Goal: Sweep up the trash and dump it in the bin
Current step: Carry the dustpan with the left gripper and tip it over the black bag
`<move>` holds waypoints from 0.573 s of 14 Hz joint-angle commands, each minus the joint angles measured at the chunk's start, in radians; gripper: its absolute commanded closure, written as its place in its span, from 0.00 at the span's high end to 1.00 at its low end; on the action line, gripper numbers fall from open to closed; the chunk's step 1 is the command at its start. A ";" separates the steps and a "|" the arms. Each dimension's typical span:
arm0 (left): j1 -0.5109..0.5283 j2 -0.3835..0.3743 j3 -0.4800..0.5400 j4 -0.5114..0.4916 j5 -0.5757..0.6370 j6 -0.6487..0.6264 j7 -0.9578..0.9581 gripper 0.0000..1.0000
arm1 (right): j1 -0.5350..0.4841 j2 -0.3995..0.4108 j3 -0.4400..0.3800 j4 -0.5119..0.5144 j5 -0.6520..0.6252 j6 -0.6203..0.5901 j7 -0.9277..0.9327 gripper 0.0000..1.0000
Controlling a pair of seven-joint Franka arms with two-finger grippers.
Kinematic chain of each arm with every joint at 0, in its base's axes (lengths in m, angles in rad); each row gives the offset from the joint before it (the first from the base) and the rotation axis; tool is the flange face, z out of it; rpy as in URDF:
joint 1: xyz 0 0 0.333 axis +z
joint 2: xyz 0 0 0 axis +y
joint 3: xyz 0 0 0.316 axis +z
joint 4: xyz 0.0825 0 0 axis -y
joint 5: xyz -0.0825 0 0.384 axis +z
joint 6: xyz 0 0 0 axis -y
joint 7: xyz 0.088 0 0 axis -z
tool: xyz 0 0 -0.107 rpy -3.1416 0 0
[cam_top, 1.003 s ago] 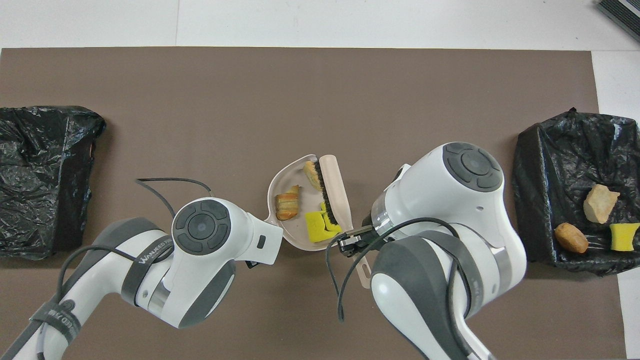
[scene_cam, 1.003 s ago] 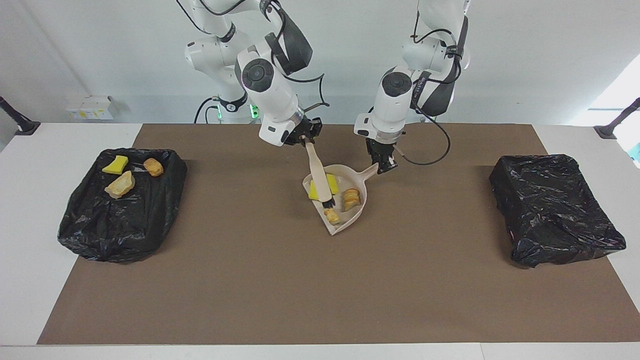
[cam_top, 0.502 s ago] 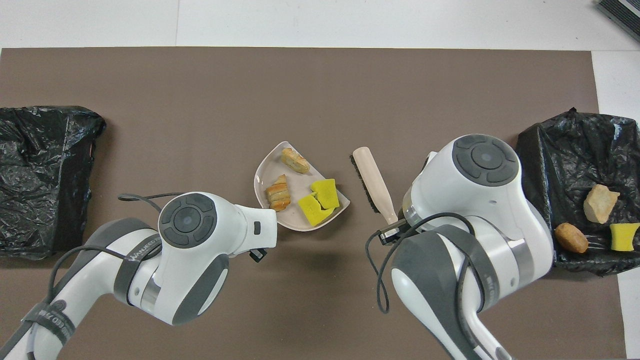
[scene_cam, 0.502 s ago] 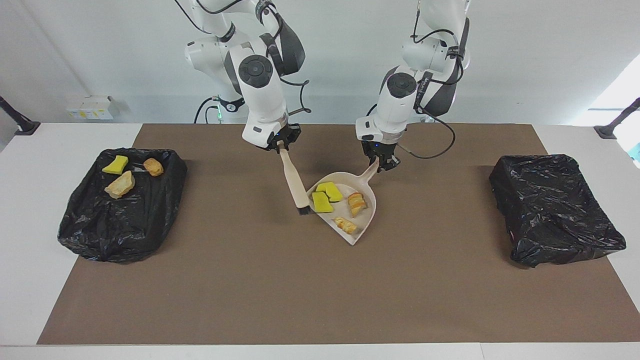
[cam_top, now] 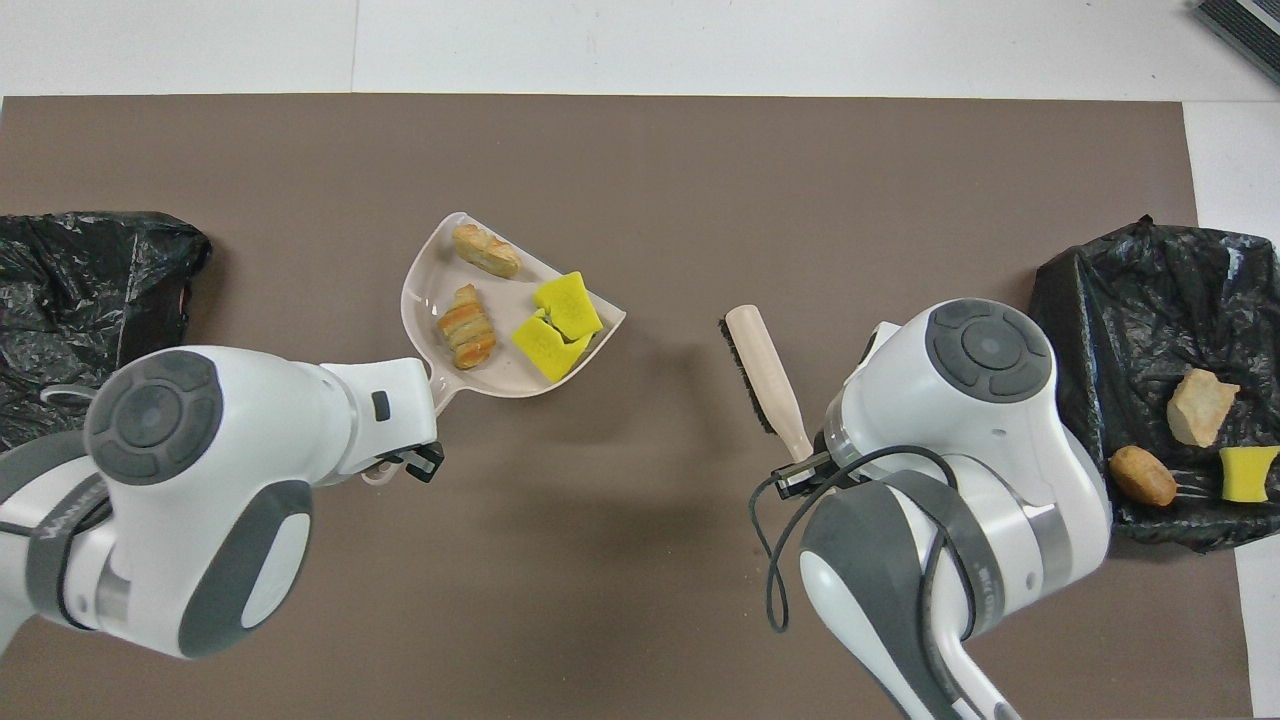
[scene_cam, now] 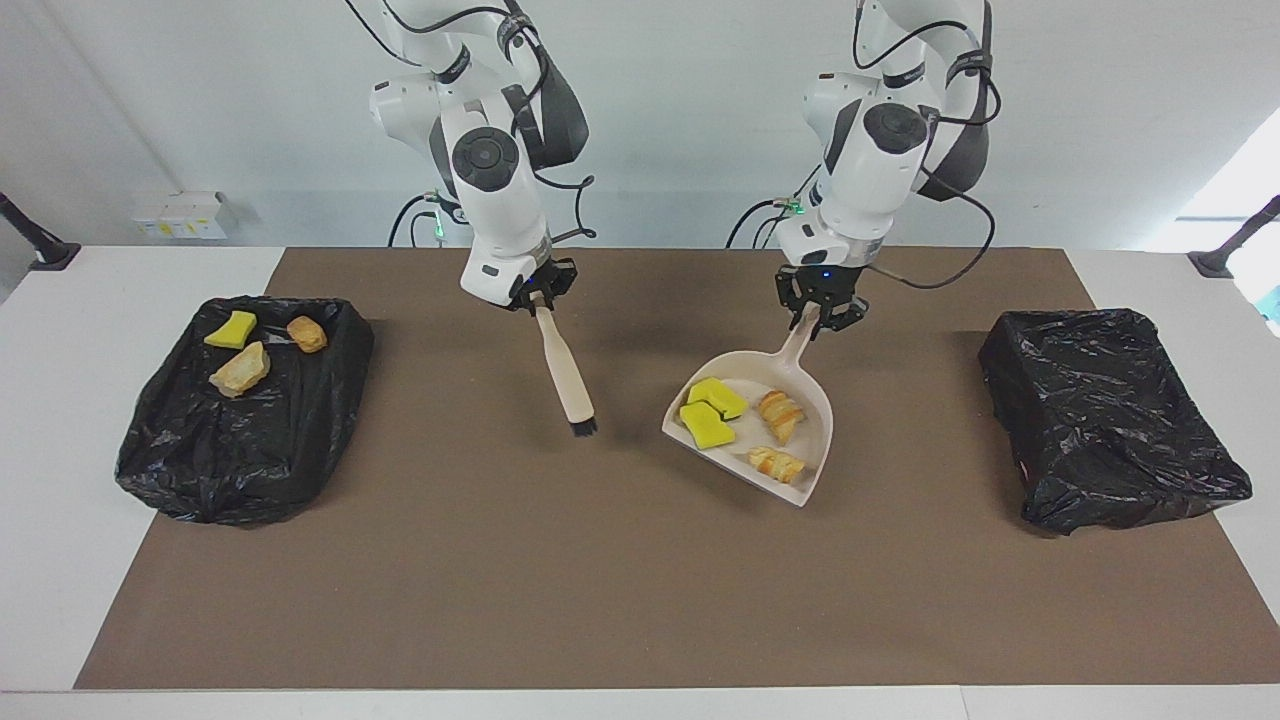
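Carrying the dustpan [scene_cam: 768, 430] level is the main thing now. The left gripper [scene_cam: 821, 308] is clamped on the pan's handle and holds the pan up over the middle of the brown mat [scene_cam: 640, 580]. Four bits of trash ride in the pan: two yellow sponge pieces [scene_cam: 712, 411] and two crumbly orange lumps [scene_cam: 778, 436]. Three more bits [scene_cam: 262, 347] lie in the black bin [scene_cam: 240, 420] at the right arm's end of the table. A second black bin [scene_cam: 1105, 420] sits at the left arm's end, and no trash shows in it.

The right gripper [scene_cam: 536, 292] is closed on the brush [scene_cam: 566, 372] handle. It holds the brush with the bristles pointing down over the mat, well apart from the pan. That arm is still moving.

The pan's open lip is the risky side. If it dips, the bits may slide out onto the mat. So the left arm should move slowly and keep the lip a little higher than the back. It should only tip the pan once the lip is fully over a bin. The bin at its own end looks like the easier one to reach. The bin's bag is soft and crinkled, so the pan should stay above the rim and not push on it.
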 commanded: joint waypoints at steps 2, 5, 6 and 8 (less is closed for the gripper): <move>0.105 -0.049 -0.002 0.097 -0.011 -0.178 -0.003 0.00 | 0.092 -0.045 0.007 -0.086 -0.015 0.087 0.192 0.00; 0.204 -0.050 0.003 0.175 -0.009 -0.329 0.011 0.00 | 0.195 -0.033 0.008 -0.122 -0.012 0.172 0.352 0.00; 0.247 -0.052 0.003 0.194 -0.008 -0.357 0.011 0.00 | 0.221 -0.031 0.008 -0.125 -0.007 0.174 0.390 0.00; 0.350 -0.053 0.011 0.240 -0.006 -0.403 0.056 0.00 | 0.288 -0.019 0.008 -0.143 -0.002 0.219 0.498 0.00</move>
